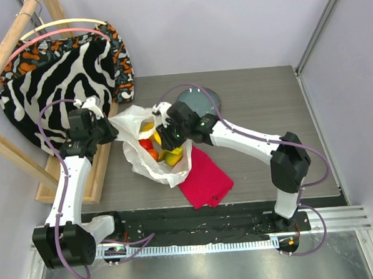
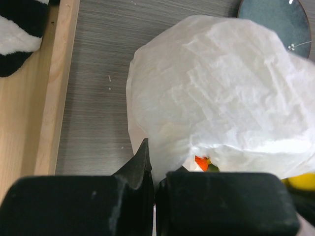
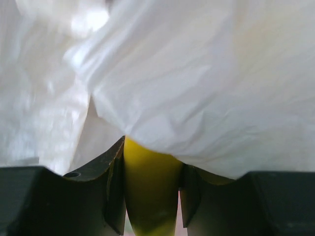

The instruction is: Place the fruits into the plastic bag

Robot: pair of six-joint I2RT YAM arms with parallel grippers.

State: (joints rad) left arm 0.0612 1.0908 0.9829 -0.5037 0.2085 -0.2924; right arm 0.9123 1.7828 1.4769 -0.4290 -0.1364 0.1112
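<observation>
The white plastic bag (image 1: pixel 142 138) lies open in the middle of the table, with red, orange and yellow fruits (image 1: pixel 157 152) inside it. My left gripper (image 1: pixel 108 132) is shut on the bag's left rim; in the left wrist view the bag (image 2: pixel 216 93) fills the right half and my left gripper (image 2: pixel 156 172) pinches its film. My right gripper (image 1: pixel 163 129) is over the bag's mouth, shut on a yellow banana (image 3: pixel 150 191). In the right wrist view the bag (image 3: pixel 197 78) hangs over my right gripper (image 3: pixel 151 169) and hides the banana's far end.
A dark round plate (image 1: pixel 200 101) sits behind the right arm and shows in the left wrist view (image 2: pixel 275 19). A red cloth (image 1: pixel 204 176) lies right of the bag. A wooden rack (image 1: pixel 50 165) with zebra-striped fabric (image 1: pixel 64 77) stands at the left.
</observation>
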